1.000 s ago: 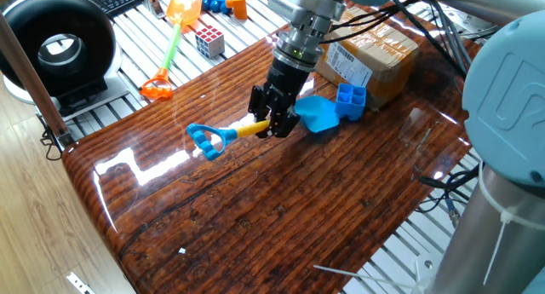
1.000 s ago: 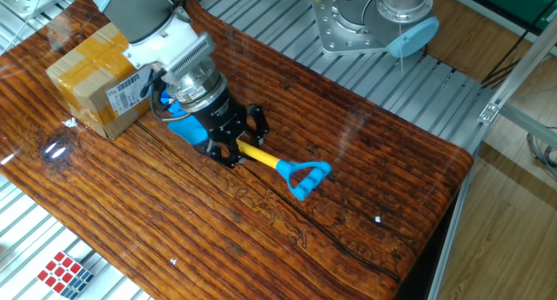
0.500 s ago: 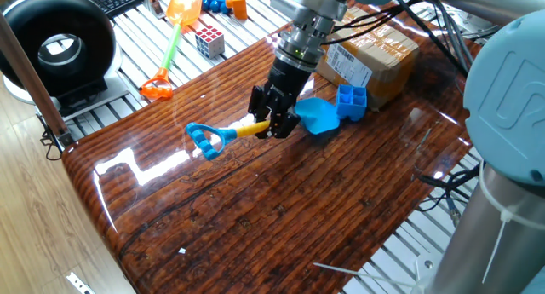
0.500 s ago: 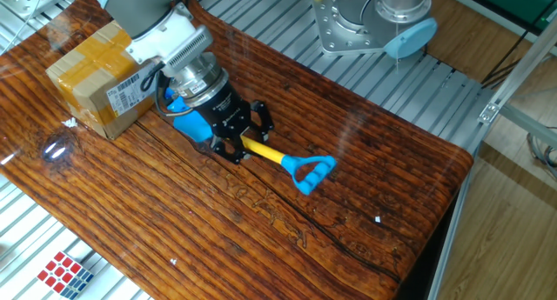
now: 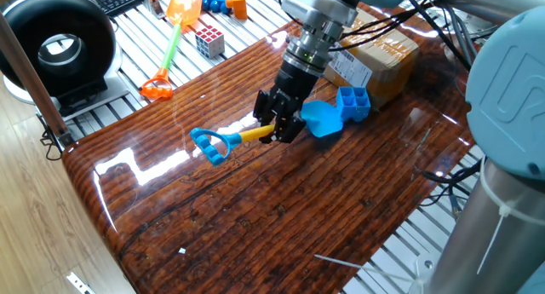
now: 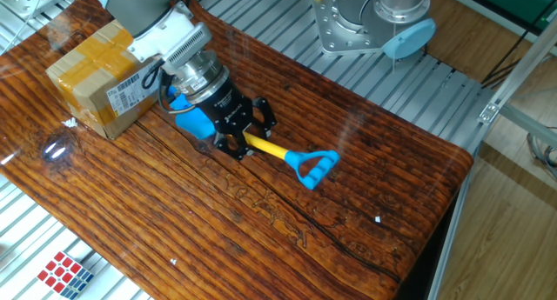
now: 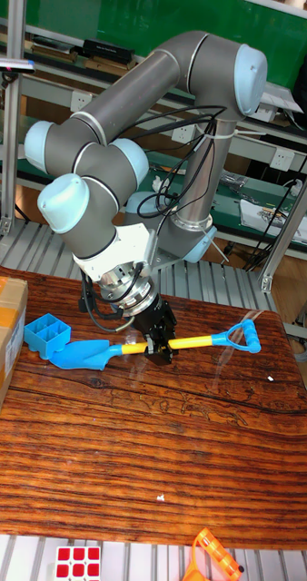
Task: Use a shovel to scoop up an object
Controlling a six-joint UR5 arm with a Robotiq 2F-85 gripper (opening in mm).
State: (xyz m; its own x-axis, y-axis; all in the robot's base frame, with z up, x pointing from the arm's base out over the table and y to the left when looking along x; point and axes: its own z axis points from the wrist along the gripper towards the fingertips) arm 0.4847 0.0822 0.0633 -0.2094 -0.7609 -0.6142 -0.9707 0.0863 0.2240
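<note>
Since a second ago, the shovel's blue blade has shifted slightly along with the object, and the D-shaped loop is seen lifted off the tabletop, so the shaft is now tilted.

A grey UR5 arm (image 7: 126,136) is seen reaching down over a glossy dark wooden table (image 5: 255,217). A brown cardboard box (image 6: 91,78) with a white label is set at one end of the table, near the blade end of the tool.

The gripper (image 7: 160,346) is clamped on the yellow shaft of the shovel (image 7: 203,342) — the black fingers (image 5: 266,132) are closed around it close to the blade. The blue blade (image 7: 88,352) is held low at the table surface, while the blue loop (image 7: 242,336) is raised at the far end, well apart from the box.

The object (image 7: 44,332), a small blue block with square cells, is placed on the table between the blade and the box. In the tall fixed view the blade's edge is seen just beside the block, possibly touching it — contact cannot be confirmed.

Off the table, on the slatted metal bench, an orange-bladed shovel (image 5: 174,38) with a green shaft and a multicoloured puzzle cube (image 5: 209,41) are seen lying near each other.
</note>
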